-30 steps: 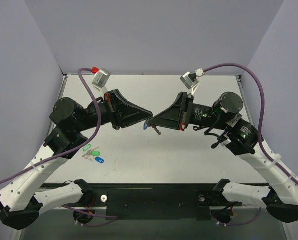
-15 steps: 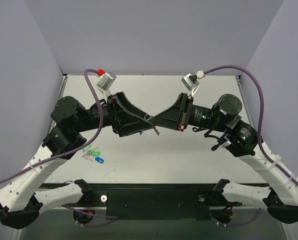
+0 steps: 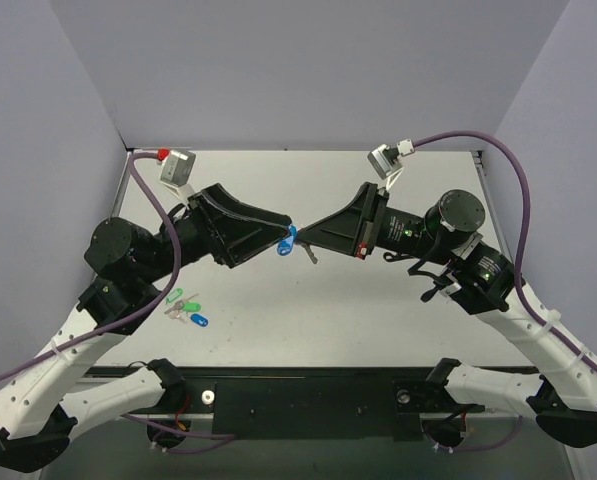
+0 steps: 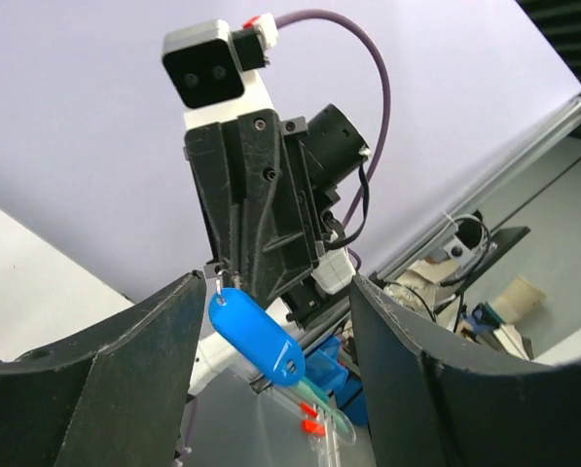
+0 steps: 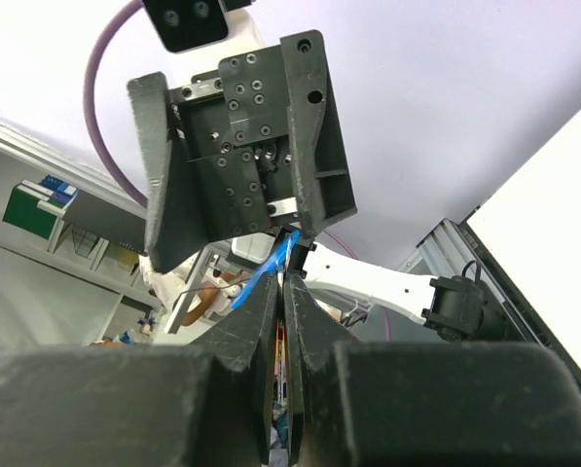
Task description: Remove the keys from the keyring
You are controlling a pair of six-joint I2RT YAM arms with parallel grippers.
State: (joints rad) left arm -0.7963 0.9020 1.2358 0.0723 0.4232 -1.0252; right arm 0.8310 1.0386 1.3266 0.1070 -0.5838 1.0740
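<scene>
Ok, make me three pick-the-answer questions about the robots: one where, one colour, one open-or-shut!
1. Where is the blue key tag? A on the table; B in the air between the grippers; C in a drawer.
2. What colour are the arms' cables? A purple; B yellow; C orange.
3. How is the left gripper? A open; B shut on the tag; C shut on nothing.
Answers: B, it dangles from the shut right gripper; A, both look purple; A, its fingers stand wide apart.
</scene>
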